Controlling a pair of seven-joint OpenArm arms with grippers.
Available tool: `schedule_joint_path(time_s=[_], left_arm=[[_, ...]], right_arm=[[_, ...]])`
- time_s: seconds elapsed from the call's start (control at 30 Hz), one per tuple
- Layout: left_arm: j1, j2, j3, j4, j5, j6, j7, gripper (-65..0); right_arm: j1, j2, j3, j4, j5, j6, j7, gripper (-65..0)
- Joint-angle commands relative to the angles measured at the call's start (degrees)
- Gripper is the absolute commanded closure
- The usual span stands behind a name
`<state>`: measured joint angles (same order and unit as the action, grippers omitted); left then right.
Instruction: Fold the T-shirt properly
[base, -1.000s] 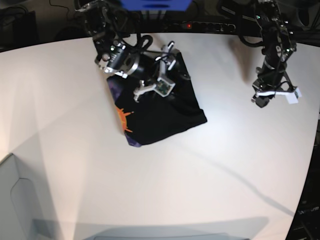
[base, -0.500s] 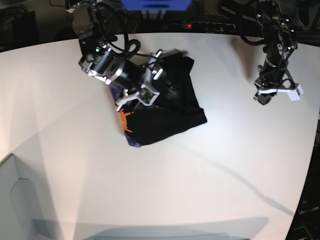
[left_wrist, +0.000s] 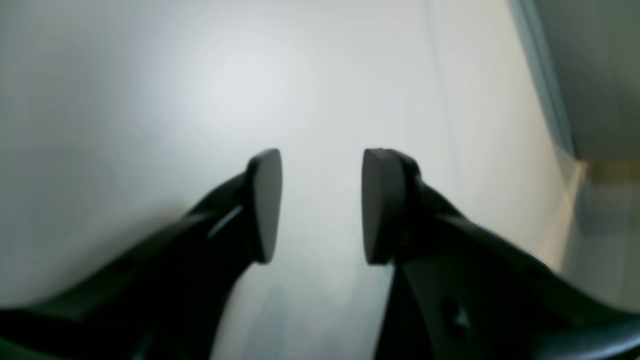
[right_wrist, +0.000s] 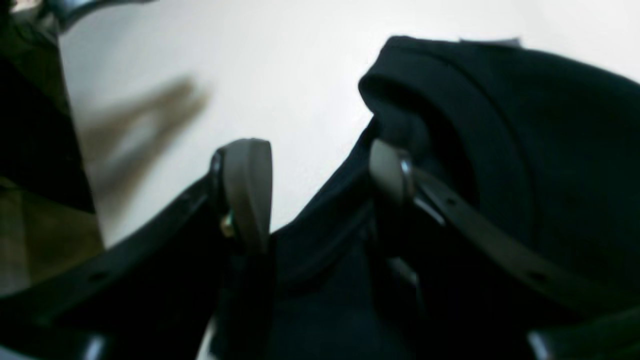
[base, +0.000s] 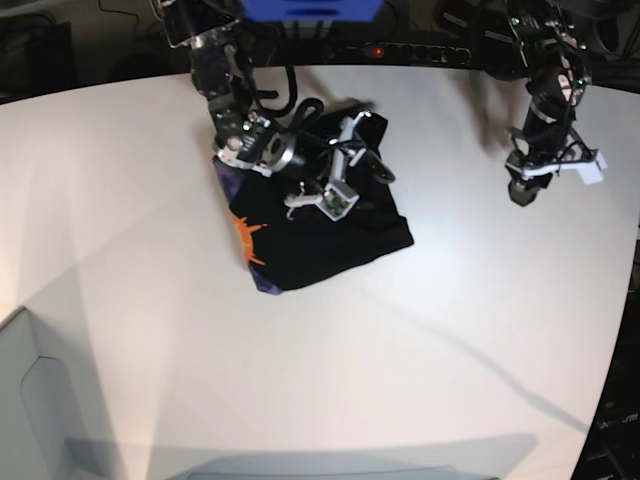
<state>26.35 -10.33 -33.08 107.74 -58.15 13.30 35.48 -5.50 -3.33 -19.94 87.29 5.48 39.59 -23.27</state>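
The T-shirt (base: 340, 235) lies folded into a black bundle on the white table (base: 300, 380), with purple and an orange print along its left edge. My right gripper (base: 365, 160) hovers over the bundle's far part. In the right wrist view this gripper (right_wrist: 320, 182) is open, and a rolled black fold of the T-shirt (right_wrist: 550, 150) lies below, behind its right finger (right_wrist: 390, 175). My left gripper (base: 518, 190) hangs over bare table far to the shirt's right. Seen from the left wrist, the left gripper (left_wrist: 322, 205) is open with nothing between its fingers.
A grey bin (base: 20, 380) stands at the table's near left corner. A blue object (base: 310, 10) and a power strip with a red light (base: 375, 50) sit behind the far edge. Cables trail from both arms at the back.
My right arm has swung right, back over the far part of the shirt. The left gripper has gone from shut to open and shifted slightly.
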Motion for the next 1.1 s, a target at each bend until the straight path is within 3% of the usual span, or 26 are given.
schedule_joint_path(time_s=[0.0,0.2,0.33,0.47,0.67,0.83,0.93,1.07], left_arm=[[0.5,-0.6,-0.8,1.1,-1.9,0.0,-0.7,-25.7],[2.1,-0.6,-1.9,1.2,-1.9,-0.2,-0.7,-25.7],[2.4,-0.5,-1.9,1.2,-1.9,-0.2,-0.7,-25.7],[2.4,-0.4,-1.5,1.3,-2.0,-0.1,-0.7,-26.1],[1.8,0.2,3.7,3.8,-2.1,-0.2,2.9,-26.2],[0.2,4.0,11.0,4.4,-1.8,0.0,3.6,-26.6],[-0.8,6.0,16.1,4.1,-1.6,0.0,3.7,-32.1],[-3.5,5.3,23.3,1.0,-1.5,0.0,3.7,-43.7]], right_arm=[[1.3,-0.7,0.0,-1.4,0.7,0.4,1.6,-30.9],[4.5,-2.2,-2.9,-10.0,0.7,0.4,1.8,-31.0],[4.1,-2.0,-9.0,-8.1,0.7,0.4,1.8,-30.9],[2.6,-1.4,-9.6,-2.4,0.7,0.4,1.7,-30.9],[-0.2,2.8,-0.5,9.1,0.8,0.4,1.6,-31.0],[-1.8,5.0,9.1,16.0,1.0,0.4,1.2,-31.0],[-3.3,6.2,14.5,18.7,1.0,0.4,1.2,-31.0],[-4.7,6.8,19.9,19.0,1.0,0.4,1.2,-31.0]])
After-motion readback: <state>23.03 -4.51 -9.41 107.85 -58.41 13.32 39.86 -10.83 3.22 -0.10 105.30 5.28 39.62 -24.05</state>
